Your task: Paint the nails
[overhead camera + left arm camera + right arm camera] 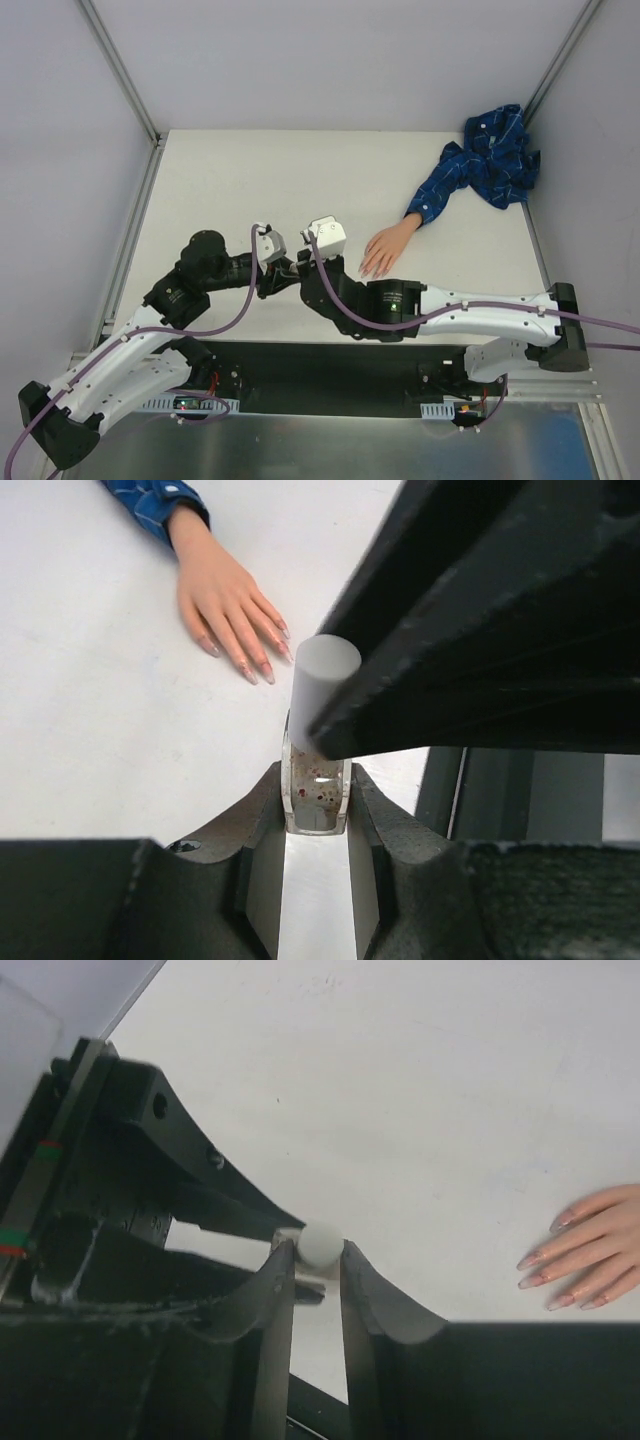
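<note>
Painting seems not begun: left gripper (315, 780) pinches the bottle (316, 802), right gripper (318, 1258) pinches its cap (323, 680), still on, and the nails (372, 270), right of centre in top view, look unpainted

**Soft, Even Light; Blur Close to the Wrist Lenses**

Diffuse light from above keeps the white table (250, 180) bright and flat, with faint soft-edged shadows beneath the arms (480, 310) and the mannequin hand (382, 250). In the 2 wrist views the near fingers (235, 840) are dark, underexposed and out of focus; the cap (322, 685) is slightly soft, the tabletop beyond sharper.
</note>
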